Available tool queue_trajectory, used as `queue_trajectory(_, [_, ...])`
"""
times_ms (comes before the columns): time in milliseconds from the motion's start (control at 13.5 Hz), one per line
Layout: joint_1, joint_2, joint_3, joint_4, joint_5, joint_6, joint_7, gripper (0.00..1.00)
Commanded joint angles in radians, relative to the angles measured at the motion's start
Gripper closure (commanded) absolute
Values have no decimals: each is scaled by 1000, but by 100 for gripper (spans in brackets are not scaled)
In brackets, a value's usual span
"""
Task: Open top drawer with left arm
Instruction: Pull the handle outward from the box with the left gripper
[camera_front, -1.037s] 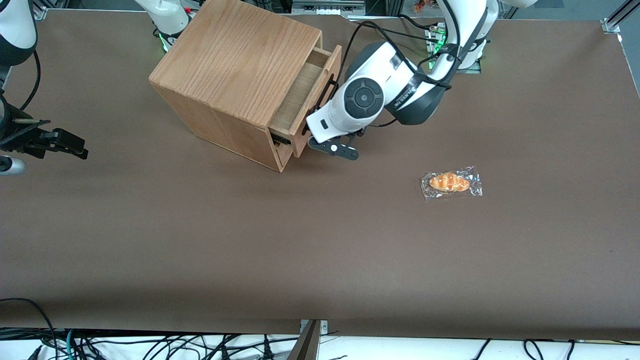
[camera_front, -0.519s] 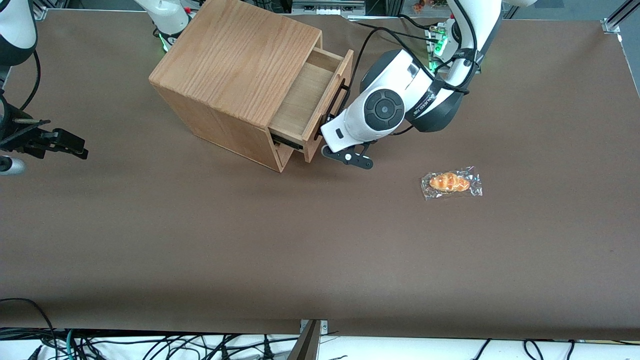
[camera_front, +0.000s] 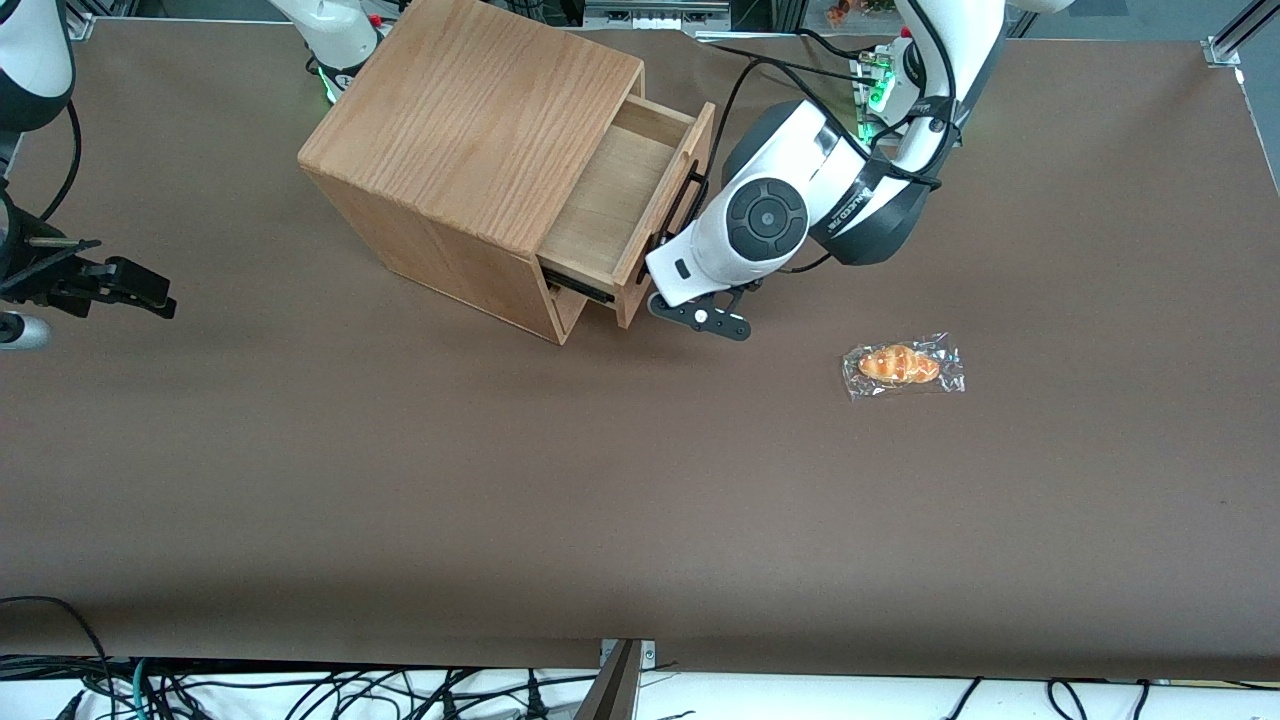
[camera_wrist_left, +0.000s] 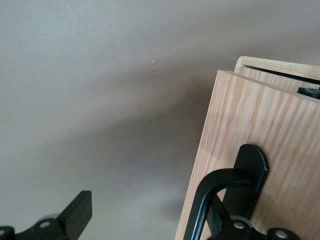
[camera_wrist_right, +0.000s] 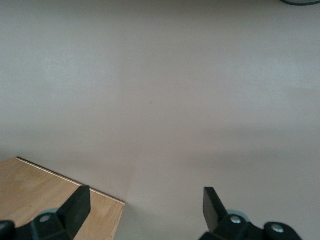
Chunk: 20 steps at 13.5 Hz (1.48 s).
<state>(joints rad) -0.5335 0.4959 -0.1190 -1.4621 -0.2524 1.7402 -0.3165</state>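
On the table (camera_front: 400, 480): a wooden cabinet (camera_front: 470, 130) is sitting toward the parked arm's end, farther from the front camera than the bare middle of the brown surface.
Top drawer (camera_front: 620, 190): it is standing pulled well out of the cabinet, its oak-grain floor showing in the front view, a black side rail showing under its nearer edge.
Handle (camera_wrist_left: 220, 200): the black bar is running along the drawer front; the left wrist view is showing its bracket and bent bar right up against the wood grain.
Left arm (camera_front: 800, 200): it is reaching down in front of the drawer, its round grey joint cap facing the front camera, a black cable looping over its collar.
Gripper (camera_front: 680, 235): it is sitting right at the handle on the drawer front, with the white hand body covering it in the front view.
Jaws: one is lying against the handle bar and the other is standing well off over bare table, so they are looking wide, not clamped on the bar.
Wrapped bread roll (camera_front: 902, 366): it is lying on the table toward the working arm's end, nearer the front camera than the drawer and well apart from it.
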Motion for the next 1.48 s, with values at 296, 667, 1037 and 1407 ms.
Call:
queue_trajectory(296, [41,-45,-1,-37,28,-31,19,0])
queue_trajectory(667, [49,-63,2,-38,57,-59,19,0])
queue_trajectory(1037, [69,-69,4,-38,59,-79,19,0])
queue_trajectory(1407, [79,-71,1,-35,59,-90,19,0])
